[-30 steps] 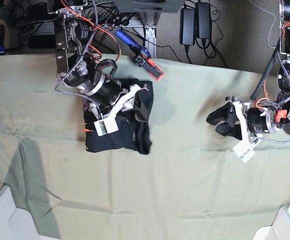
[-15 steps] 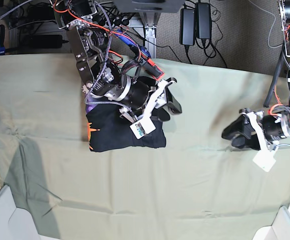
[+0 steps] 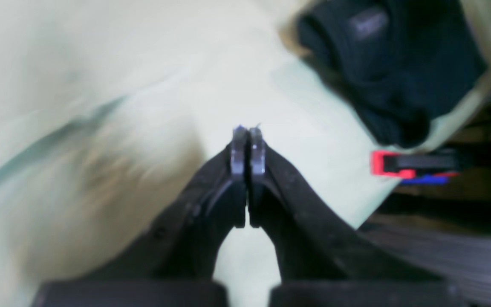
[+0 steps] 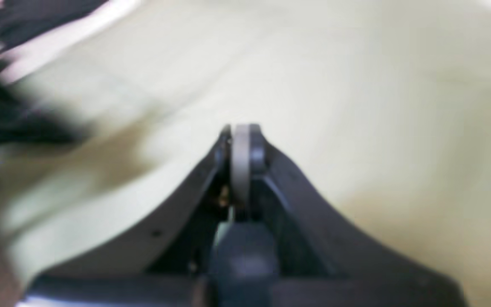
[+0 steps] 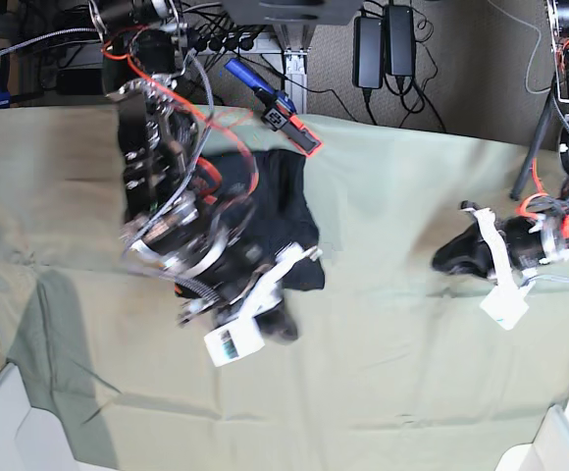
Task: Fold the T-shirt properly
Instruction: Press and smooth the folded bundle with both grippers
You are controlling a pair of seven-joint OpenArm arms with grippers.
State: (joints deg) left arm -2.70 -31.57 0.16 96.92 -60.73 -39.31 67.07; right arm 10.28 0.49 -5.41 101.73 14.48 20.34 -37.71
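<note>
Folding looks far from finished; both grippers are closed on nothing.
In our base view the T-shirt lies bundled upper left of centre, behind the right gripper; the left gripper waits mid-right. Next we would go back to the shirt to spread and rearrange it, though both wrist views are blurred.

No text, brand, number or sign is showing clearly enough to read in any view. A small white tag is hanging by the right gripper with a greenish patch on it, and another white tag by the left gripper, but both are appearing too small and blurred to make out.
</note>
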